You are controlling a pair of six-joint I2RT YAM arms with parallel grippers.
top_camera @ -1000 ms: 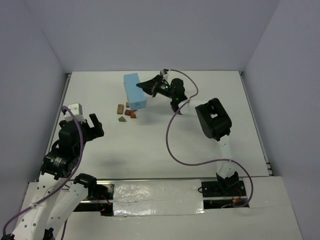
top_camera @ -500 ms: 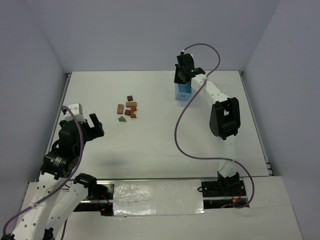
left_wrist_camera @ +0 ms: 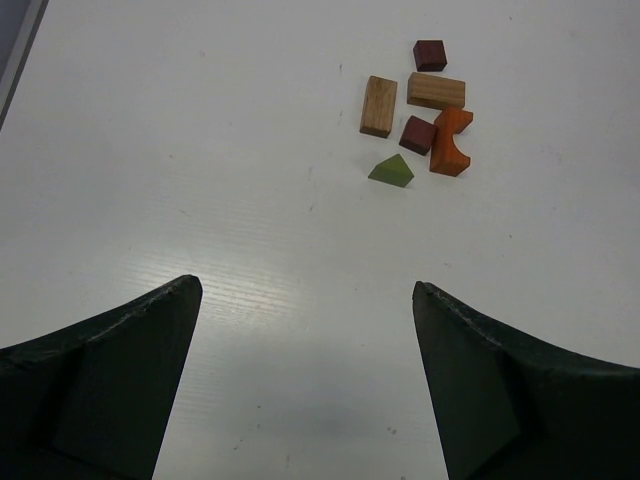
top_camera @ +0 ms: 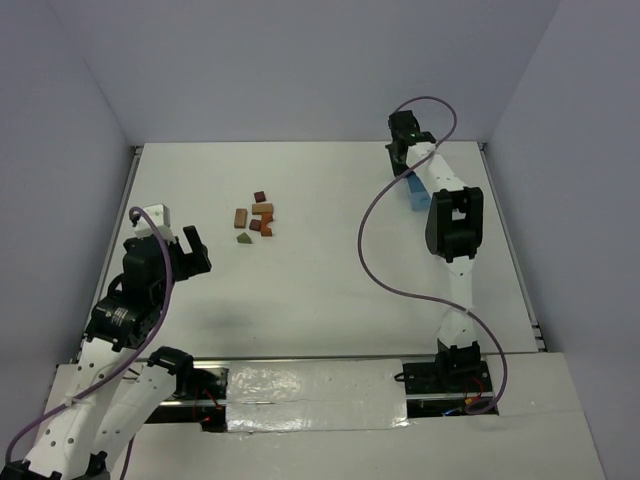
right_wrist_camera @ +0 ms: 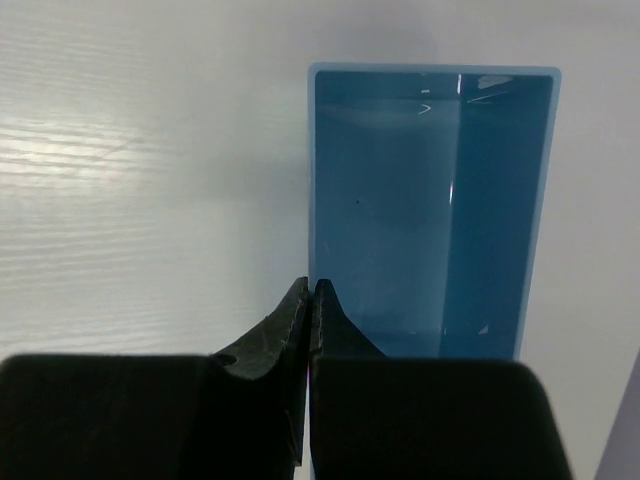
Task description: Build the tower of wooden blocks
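There is no tower standing: several small wooden blocks lie loose on the white table, left of centre. In the left wrist view I see an olive-green triangle, an orange arch, two tan rectangles and two dark red cubes. My left gripper is open and empty, near and left of the blocks. My right gripper is at the far right, shut on the left wall of the empty light-blue tray, fingertips pinching the rim.
The light-blue tray sits at the far right of the table, near the back wall. A purple cable loops over the table from the right arm. Grey walls enclose the table on three sides.
My right arm carried the light-blue tray from beside the blocks to the far right of the table, uncovering a dark red cube. My left gripper shifted slightly.
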